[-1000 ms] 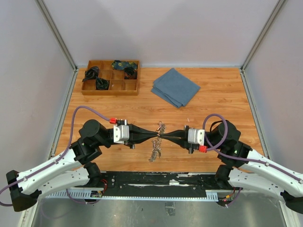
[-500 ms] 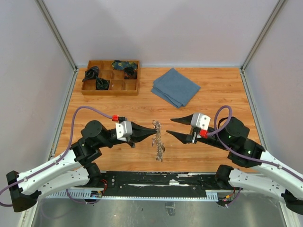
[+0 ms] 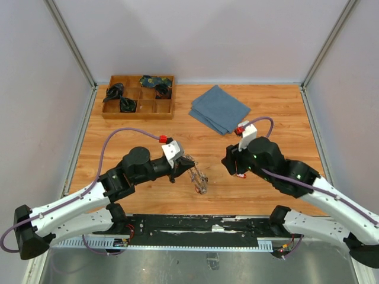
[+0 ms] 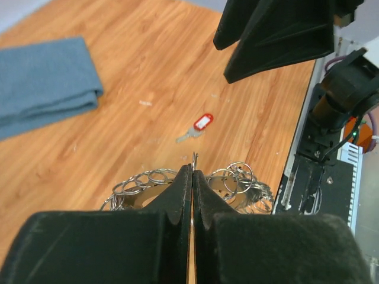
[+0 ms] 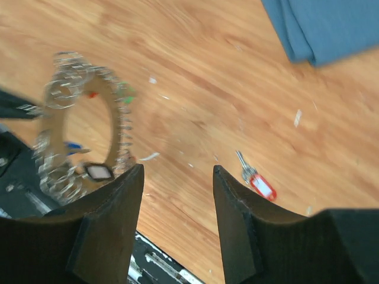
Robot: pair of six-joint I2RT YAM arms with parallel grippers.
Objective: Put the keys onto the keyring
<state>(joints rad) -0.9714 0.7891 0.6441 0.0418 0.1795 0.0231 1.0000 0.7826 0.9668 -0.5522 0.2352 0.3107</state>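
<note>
Here the left end effector [image 4: 192, 173] is fully closed, and its two fingers pinch the thin wire of the keyring [image 3: 199, 178]. The keyring sits at the fingertips, nearer to the arm bases than the blue cloth [image 3: 220, 109] and a little to the left of it. It is crowded with silver keys and small rings. In the right wrist view it stands up as an open loop, and some tags in red, green, blue and black show among the keys. From the pictures I cannot tell if its lower part touches the wooden surface [image 3: 118, 139].

The right end effector [image 5: 177, 171] is about half open and holds nothing. It points down at the surface, also on the near side of the cloth, and stays apart from the keyring.

One loose key [image 5: 256, 179] with a red tag lies flat on the surface on the near side of the cloth, close under the right end effector. Nothing touches it.

A wooden tray [image 3: 137, 116] with dark things in some compartments stands to the left of the cloth, at the far edge of the surface.
</note>
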